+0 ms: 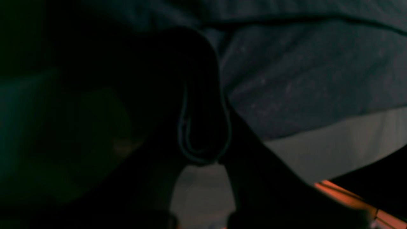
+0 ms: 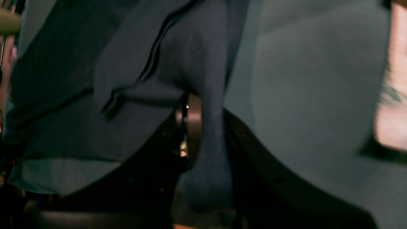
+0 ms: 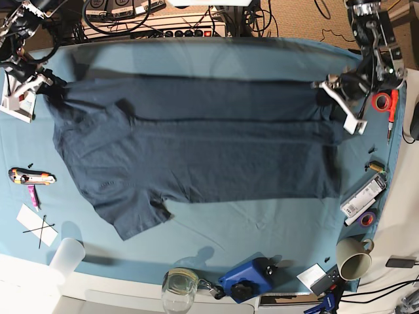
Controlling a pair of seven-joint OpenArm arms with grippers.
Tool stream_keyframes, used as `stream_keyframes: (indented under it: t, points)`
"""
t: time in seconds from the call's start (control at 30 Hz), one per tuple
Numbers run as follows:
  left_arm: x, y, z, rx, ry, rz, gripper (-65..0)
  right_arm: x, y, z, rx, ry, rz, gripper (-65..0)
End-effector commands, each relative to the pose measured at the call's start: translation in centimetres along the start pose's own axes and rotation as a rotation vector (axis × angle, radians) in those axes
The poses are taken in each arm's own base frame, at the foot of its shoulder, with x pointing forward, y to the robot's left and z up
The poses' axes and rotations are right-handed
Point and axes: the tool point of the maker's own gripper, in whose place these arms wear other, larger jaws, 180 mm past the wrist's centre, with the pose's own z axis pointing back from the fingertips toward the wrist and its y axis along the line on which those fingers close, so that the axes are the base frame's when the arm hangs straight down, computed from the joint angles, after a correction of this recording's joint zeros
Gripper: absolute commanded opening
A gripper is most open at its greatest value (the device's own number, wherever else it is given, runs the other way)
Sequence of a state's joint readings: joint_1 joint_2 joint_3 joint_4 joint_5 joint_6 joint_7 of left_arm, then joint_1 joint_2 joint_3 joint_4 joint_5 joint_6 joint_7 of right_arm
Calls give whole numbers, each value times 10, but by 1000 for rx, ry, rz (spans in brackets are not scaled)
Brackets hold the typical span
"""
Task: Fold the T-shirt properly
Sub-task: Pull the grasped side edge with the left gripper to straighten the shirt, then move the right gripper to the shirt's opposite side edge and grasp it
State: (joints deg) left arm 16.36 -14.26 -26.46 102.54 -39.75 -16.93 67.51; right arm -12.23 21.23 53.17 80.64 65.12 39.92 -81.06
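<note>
The dark slate-blue T-shirt (image 3: 196, 150) lies spread across the teal table cloth (image 3: 262, 222), its far edge stretched between both grippers, one sleeve pointing to the front left. In the base view my left gripper (image 3: 325, 85) is shut on the shirt's far right corner and my right gripper (image 3: 51, 84) on its far left corner. The left wrist view is very dark, with a fold of cloth pinched in the left gripper (image 1: 203, 133) and more shirt (image 1: 302, 82) beyond. In the right wrist view, a bunch of shirt (image 2: 63, 79) runs through the shut right gripper (image 2: 206, 133).
A utility knife (image 3: 29, 176), a marked paper (image 3: 36, 226) and a clear cup (image 3: 65, 256) lie at the left front. A glass jar (image 3: 178, 288), a blue device (image 3: 247, 278) and a mug (image 3: 353, 260) line the front edge. Tape rolls (image 3: 381, 102) sit at the right.
</note>
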Motion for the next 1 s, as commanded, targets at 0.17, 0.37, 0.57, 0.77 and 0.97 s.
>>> stream_keyframes:
  t: [0.17, 0.37, 0.57, 0.77, 0.97]
  points:
    - [-29, 17, 17, 49, 53, 44, -650, 5, -8, 18, -35, -22, 17, -650]
    - [-39, 11, 18, 4, 66, 19, -580, 2, -10, 18, -40, -11, 16, -650]
    - [-39, 4, 19, -34, 67, 4, -361, 2, -10, 19, -39, -12, 17, -520]
    - [-28, 6, 29, 33, 52, -64, -362, 11, -11, 23, -44, -19, 36, -488]
    - [-5, 9, 44, 129, -19, -138, -362, 34, -8, 33, -25, -56, 75, -488]
